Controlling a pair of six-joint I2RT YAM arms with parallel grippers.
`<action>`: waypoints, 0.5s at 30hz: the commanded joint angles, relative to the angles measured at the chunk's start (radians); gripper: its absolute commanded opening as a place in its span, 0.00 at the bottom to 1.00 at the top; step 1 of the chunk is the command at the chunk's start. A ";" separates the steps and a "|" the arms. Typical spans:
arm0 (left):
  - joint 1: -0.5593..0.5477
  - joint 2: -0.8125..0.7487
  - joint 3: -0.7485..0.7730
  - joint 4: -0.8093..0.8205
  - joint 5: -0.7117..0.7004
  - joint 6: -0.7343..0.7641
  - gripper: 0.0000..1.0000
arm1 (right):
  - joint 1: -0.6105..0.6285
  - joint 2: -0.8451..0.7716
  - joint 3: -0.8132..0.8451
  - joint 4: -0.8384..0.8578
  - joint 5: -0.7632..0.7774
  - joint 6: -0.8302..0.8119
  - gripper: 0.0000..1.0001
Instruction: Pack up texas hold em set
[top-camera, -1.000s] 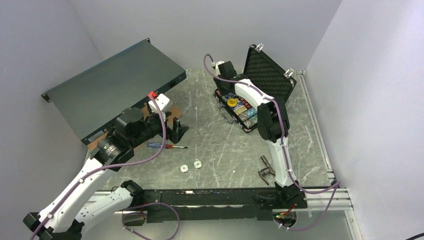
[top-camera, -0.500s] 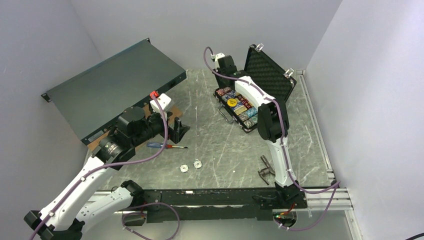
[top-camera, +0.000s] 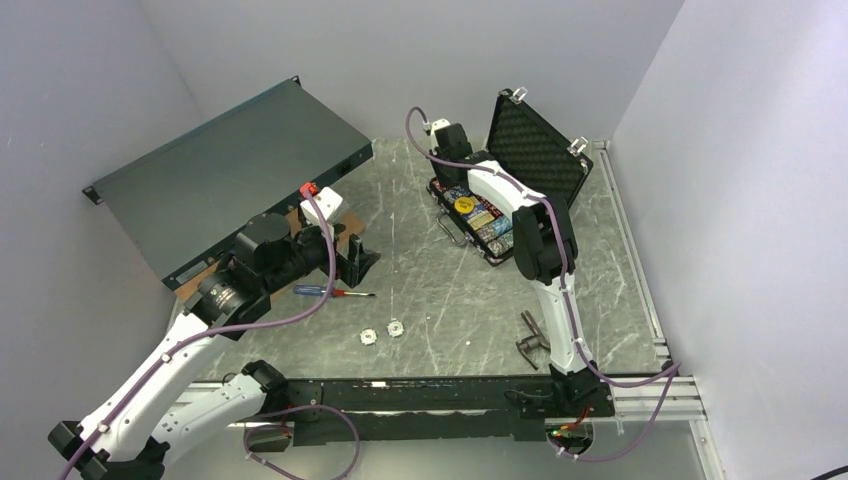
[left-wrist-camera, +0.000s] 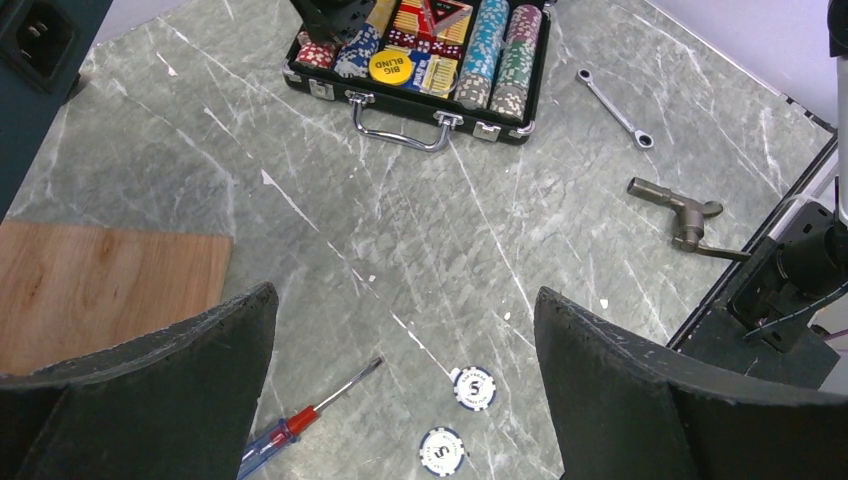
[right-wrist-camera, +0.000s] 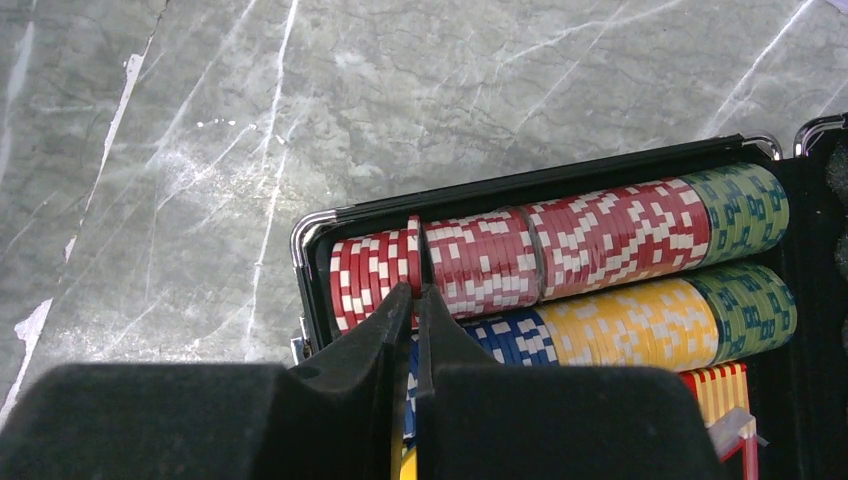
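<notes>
The black briefcase (top-camera: 455, 232) lies open at the back right, its foam-lined lid (top-camera: 540, 150) upright. Rows of coloured poker chips (right-wrist-camera: 600, 235) fill its tray, and a yellow disc (left-wrist-camera: 391, 65) lies among them. My right gripper (right-wrist-camera: 415, 292) is shut, its tips over the red chip row at the case's left end; one red chip (right-wrist-camera: 413, 228) stands slightly proud there. That chip seems to be pinched between the fingers. Two white-blue chips (left-wrist-camera: 475, 387) (left-wrist-camera: 442, 451) lie loose on the table. My left gripper (left-wrist-camera: 405, 300) hangs wide open above them, holding nothing.
A red-blue handled screwdriver (left-wrist-camera: 300, 427) lies left of the loose chips. A silver wrench (left-wrist-camera: 613, 107) and a grey metal tool (left-wrist-camera: 685, 212) lie right of the case. A dark rack unit (top-camera: 230, 175) fills the back left, with a wooden board (left-wrist-camera: 100, 290) beside it.
My right gripper's fingers have closed over the red chip row at the case's left end, and the wrist shifted slightly. The left arm has barely moved.
</notes>
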 joint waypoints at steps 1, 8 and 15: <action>0.003 0.004 0.004 0.021 0.025 0.021 0.99 | 0.000 -0.023 0.046 -0.015 0.001 0.006 0.08; 0.003 0.007 0.005 0.018 0.024 0.022 0.99 | 0.001 -0.061 0.113 -0.013 -0.031 0.029 0.29; 0.003 0.010 0.004 0.019 0.025 0.022 0.99 | 0.001 0.005 0.167 -0.018 -0.036 0.039 0.21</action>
